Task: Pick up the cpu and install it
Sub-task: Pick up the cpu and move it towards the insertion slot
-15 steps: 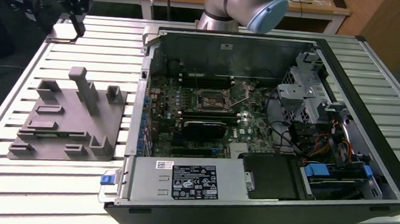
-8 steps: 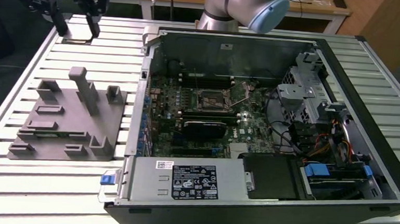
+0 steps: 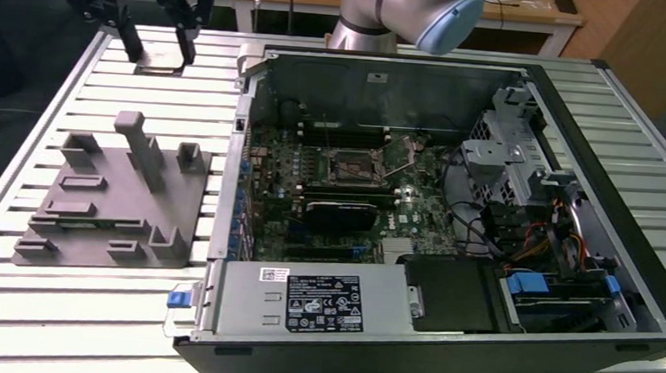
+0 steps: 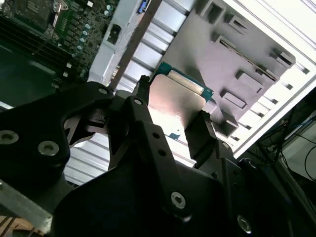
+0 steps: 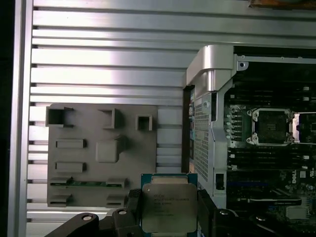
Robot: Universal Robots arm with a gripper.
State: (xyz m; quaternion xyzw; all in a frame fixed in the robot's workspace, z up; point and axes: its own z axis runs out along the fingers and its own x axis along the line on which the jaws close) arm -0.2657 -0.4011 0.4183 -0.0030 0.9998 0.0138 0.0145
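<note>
My gripper (image 3: 156,52) hangs over the far corner of the table at the exterior view's left, shut on the cpu (image 3: 159,58). Both wrist views show the cpu as a small square chip with a silver-grey top and green edge, clamped between the two black fingers (image 5: 133,207). It is the cpu (image 5: 169,207) in the first wrist view and the cpu (image 4: 175,96) in the second. The open cpu socket (image 3: 352,163) sits on the motherboard (image 3: 306,237) inside the open computer case; the socket (image 5: 270,127) lies off to one side of the held chip.
A grey moulded fixture (image 3: 113,199) with upright blocks lies on the slatted metal table (image 3: 23,324) beside the case. The case wall (image 3: 246,68) stands between gripper and socket. Inside are a black glossy component (image 3: 337,214), a power supply (image 3: 303,299), a drive cage (image 3: 508,154) and cables.
</note>
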